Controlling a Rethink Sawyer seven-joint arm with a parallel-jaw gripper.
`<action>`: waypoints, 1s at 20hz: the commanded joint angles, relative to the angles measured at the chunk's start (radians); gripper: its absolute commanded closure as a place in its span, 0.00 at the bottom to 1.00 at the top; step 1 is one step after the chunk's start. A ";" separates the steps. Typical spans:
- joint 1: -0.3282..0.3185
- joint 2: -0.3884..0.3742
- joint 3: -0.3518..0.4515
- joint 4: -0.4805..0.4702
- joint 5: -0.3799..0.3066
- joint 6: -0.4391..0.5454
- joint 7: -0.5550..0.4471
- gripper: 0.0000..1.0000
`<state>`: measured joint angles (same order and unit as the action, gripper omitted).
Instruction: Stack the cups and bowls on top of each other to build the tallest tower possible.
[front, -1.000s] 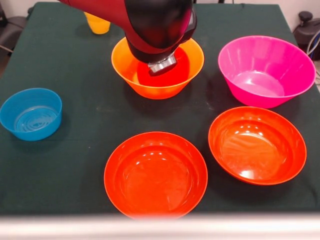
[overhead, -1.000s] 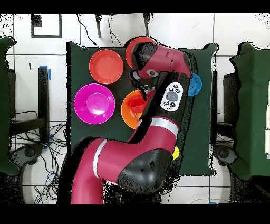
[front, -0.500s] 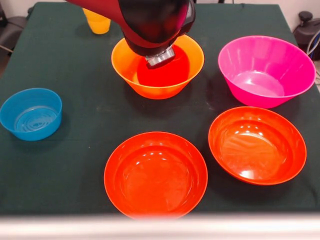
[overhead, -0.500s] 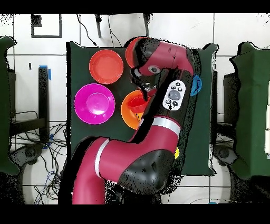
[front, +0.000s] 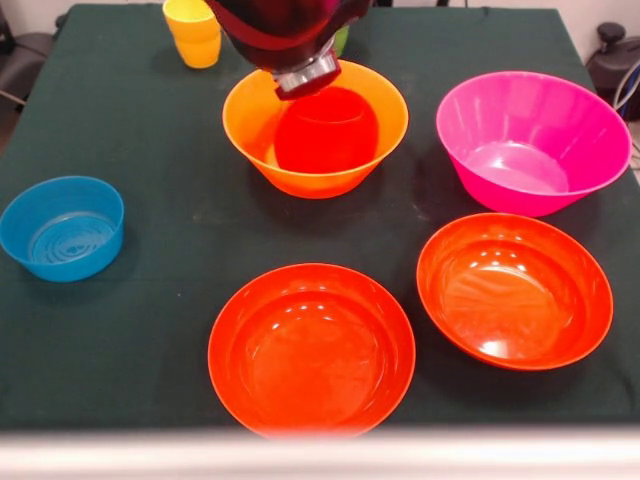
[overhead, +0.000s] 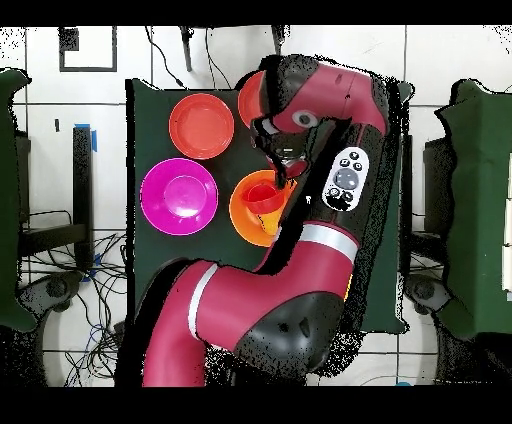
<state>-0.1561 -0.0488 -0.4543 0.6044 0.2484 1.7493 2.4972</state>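
A large orange bowl (front: 255, 135) (overhead: 240, 212) stands at the far middle of the table, with a small red-orange bowl (front: 327, 132) (overhead: 263, 196) resting inside it. My gripper (front: 305, 75) (overhead: 284, 166) hangs just above that bowl's far rim, clear of the small bowl, and the arm hides how it is set. A large magenta-pink bowl (front: 530, 140) (overhead: 178, 195) sits to the right. Two wide red-orange bowls (front: 312, 350) (front: 515, 290) lie near the front edge. A small blue bowl (front: 62, 227) is at the left. A yellow cup sits on an orange cup (front: 195, 32) at the far left.
A bit of green (front: 342, 40) shows behind the arm at the far edge. In the overhead view the arm covers much of the table's right half, and one red-orange bowl (overhead: 201, 125) shows in full. Dark cloth (front: 150, 300) covers the table.
The gripper has risen up out of the orange bowl, leaving the small red-orange bowl inside. The arm no longer covers the yellow cup.
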 joint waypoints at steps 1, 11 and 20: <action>0.000 -0.020 0.072 0.027 -0.067 -0.038 -0.091 1.00; -0.002 -0.034 0.154 0.176 -0.009 -0.381 -0.025 1.00; 0.006 -0.053 0.164 0.242 -0.005 -0.469 -0.020 1.00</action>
<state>-0.1558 -0.0997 -0.4203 0.7255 0.2500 1.3181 2.4972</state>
